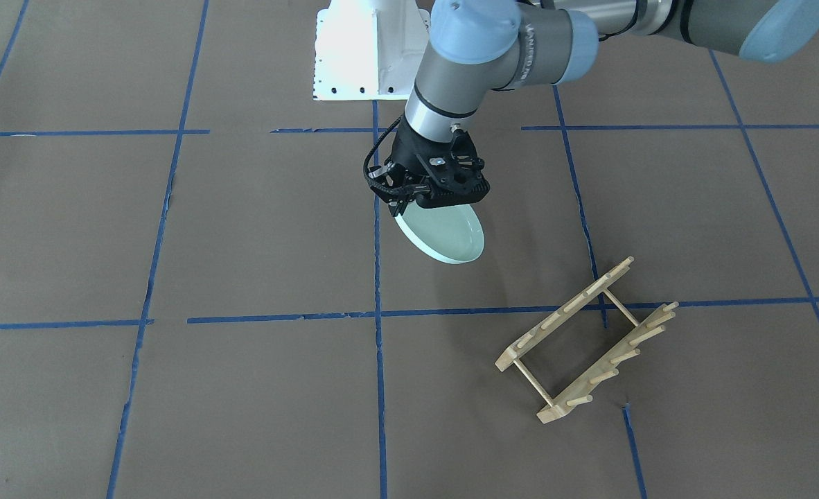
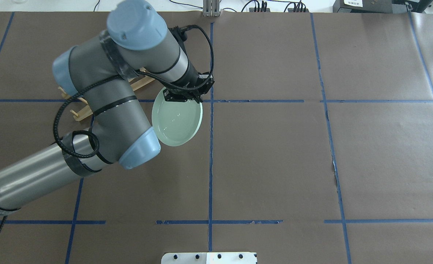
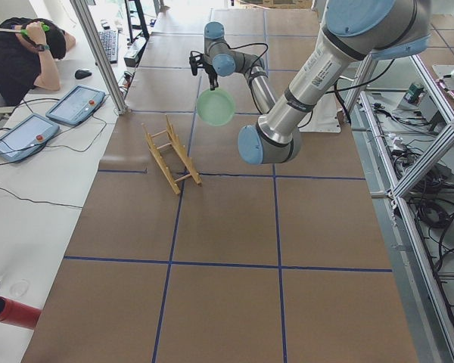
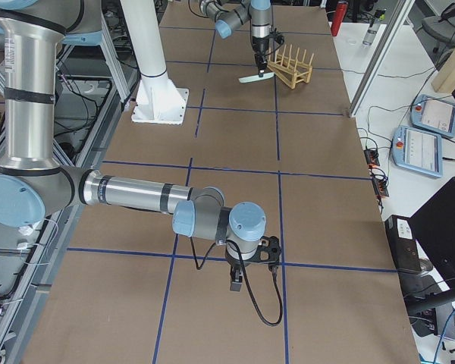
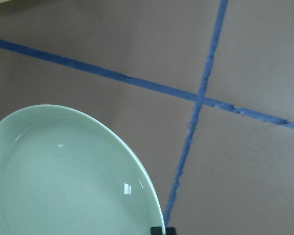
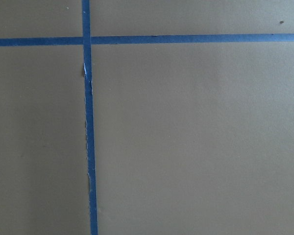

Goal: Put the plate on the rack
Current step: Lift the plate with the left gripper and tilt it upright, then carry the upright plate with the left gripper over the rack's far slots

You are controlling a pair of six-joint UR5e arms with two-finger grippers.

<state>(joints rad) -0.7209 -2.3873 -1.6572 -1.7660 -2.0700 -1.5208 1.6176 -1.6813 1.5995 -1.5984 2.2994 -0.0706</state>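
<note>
My left gripper point(image 1: 432, 202) is shut on the far rim of the pale mint-green plate point(image 1: 445, 235) and holds it tilted in the air above the table. The plate also shows in the overhead view point(image 2: 178, 123), the exterior left view point(image 3: 216, 107) and the left wrist view point(image 5: 63, 176). The light-wood rack point(image 1: 586, 339) stands on the table, apart from the plate, toward the robot's left; in the overhead view point(image 2: 78, 112) the arm hides most of it. My right gripper point(image 4: 252, 262) hangs low over bare table far from both; I cannot tell if it is open or shut.
Brown paper crossed by blue tape lines point(image 1: 379, 313) covers the table. The white robot base point(image 1: 368, 55) stands at the robot's edge. In the exterior left view an operator point(image 3: 23, 53), tablets point(image 3: 76, 104) and a red cylinder point(image 3: 15, 312) are beside the table.
</note>
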